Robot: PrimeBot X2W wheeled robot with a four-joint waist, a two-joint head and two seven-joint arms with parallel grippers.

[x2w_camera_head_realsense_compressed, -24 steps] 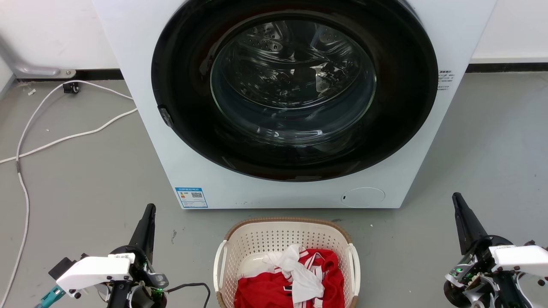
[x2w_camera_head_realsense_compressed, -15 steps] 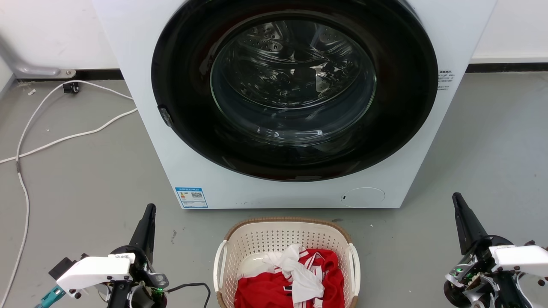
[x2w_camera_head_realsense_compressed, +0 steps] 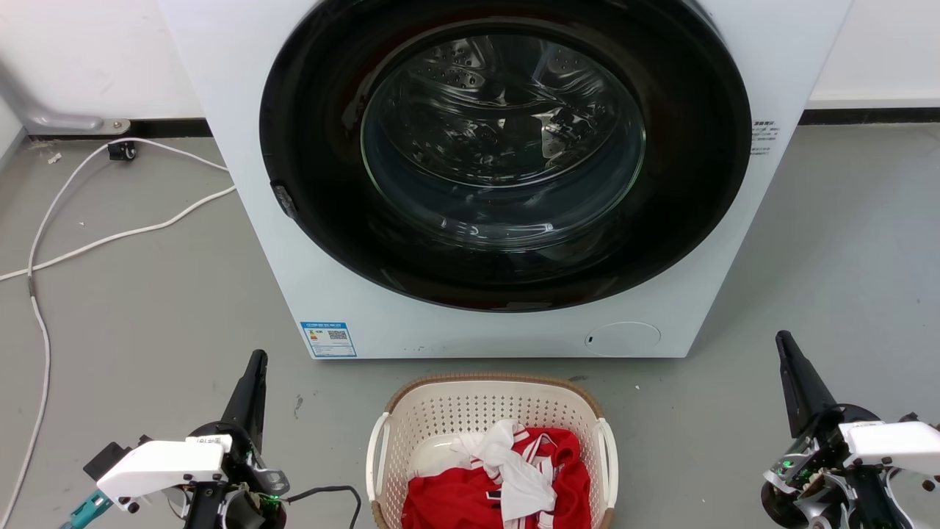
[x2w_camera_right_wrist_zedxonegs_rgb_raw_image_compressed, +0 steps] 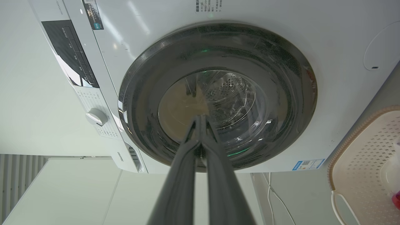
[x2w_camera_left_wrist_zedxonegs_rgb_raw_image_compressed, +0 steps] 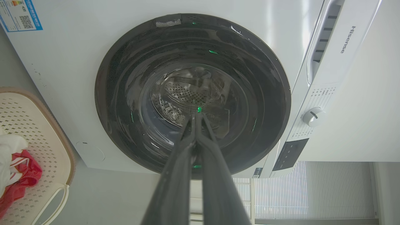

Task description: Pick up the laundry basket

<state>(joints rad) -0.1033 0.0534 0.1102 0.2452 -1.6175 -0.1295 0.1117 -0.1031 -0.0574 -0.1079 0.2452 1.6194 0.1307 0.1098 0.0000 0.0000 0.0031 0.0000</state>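
Cream-white laundry basket point(x2w_camera_head_realsense_compressed: 485, 411): on the grey floor point(x2w_camera_head_realsense_compressed: 147, 323), centre, just in front of the washing machine point(x2w_camera_head_realsense_compressed: 242, 220); nothing touching it.
Contents: red and white clothes point(x2w_camera_head_realsense_compressed: 507, 485).
Left gripper point(x2w_camera_head_realsense_compressed: 256, 361): fingers pressed together, empty; left of the basket, well apart.
Right gripper point(x2w_camera_head_realsense_compressed: 783, 342): fingers pressed together, empty; right of the basket, well apart.
Machine door point(x2w_camera_head_realsense_compressed: 503, 147): round glass, drum visible behind.

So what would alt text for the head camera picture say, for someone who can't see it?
A cream laundry basket holding red and white clothes sits on a grey floor before a white front-loading washing machine. The robot's left gripper and right gripper flank the basket without touching it, both shut.
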